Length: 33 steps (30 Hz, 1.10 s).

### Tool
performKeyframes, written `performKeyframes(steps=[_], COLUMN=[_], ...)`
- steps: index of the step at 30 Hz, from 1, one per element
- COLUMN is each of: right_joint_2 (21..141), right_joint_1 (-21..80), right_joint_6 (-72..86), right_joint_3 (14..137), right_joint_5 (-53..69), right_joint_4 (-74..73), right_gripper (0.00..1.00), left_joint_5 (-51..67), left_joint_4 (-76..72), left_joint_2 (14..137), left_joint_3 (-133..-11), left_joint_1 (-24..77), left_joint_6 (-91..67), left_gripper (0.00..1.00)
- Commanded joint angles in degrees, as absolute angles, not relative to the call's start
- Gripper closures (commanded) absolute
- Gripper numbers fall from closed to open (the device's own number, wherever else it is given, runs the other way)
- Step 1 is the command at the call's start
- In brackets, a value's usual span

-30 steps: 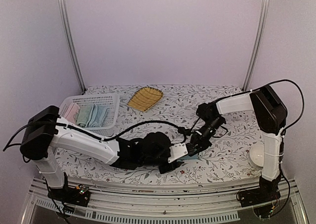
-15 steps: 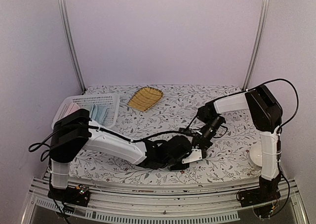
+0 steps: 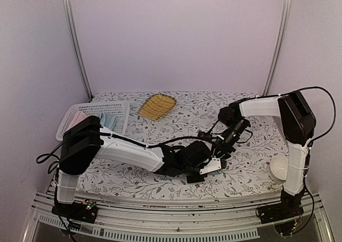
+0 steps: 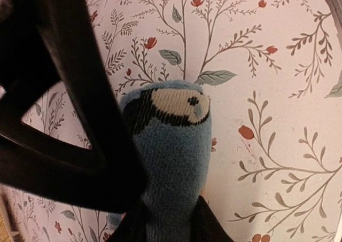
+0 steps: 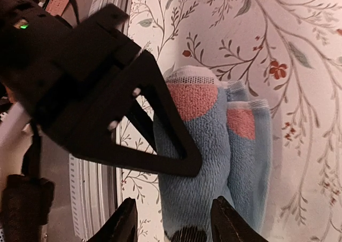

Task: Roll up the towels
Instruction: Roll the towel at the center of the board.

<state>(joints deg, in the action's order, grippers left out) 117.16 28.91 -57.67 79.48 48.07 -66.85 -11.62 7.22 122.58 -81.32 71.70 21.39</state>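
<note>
Left gripper (image 4: 170, 227) pinches the rolled printed towel (image 4: 173, 146) at the near middle of the surface (image 3: 251, 170). Right gripper (image 5: 175, 223) hangs open astride it. Plain towel (image 3: 107, 122) lies in the basket (image 3: 72, 114).

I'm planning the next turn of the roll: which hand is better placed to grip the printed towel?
Left, likely: the printed towel lies between the fingers of the left hand, pressing its sides; the right hand stands open over it.

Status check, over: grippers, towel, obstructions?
Left gripper shut on printed towel, rolled. Right gripper open around it. Grippers crowded together; plain towel in basket.
</note>
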Motion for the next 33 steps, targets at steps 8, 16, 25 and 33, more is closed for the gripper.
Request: performKeyframes(steps=[8, 16, 25, 33], right_joint_2=[87.7, 76.6, 81.6, 82.6], right_joint_1=[25.3, 32.2, 41.9, 43.7], right_joint_6=[-50.0, -54.1, -54.1, -55.2], right_joint_3=[63.1, 49.0, 44.2, 44.1], right_joint_5=[40.1, 30.5, 14.1, 12.7], right_joint_4=[-46.4, -34.1, -19.7, -15.8], right_gripper=[0.5, 0.46, 0.45, 0.44], left_joint_5=[5.3, 20.5, 28.3, 32.5], left_joint_4=[17.4, 21.5, 21.6, 21.2], left_joint_2=[122.3, 127.1, 127.8, 128.6], left_joint_3=[-77.1, -82.9, -83.9, -84.5], left_joint_1=[65.0, 58.9, 56.0, 54.7], left_joint_6=[9.0, 3.5, 1.9, 1.4], left_gripper=[0.75, 0.76, 0.76, 0.78])
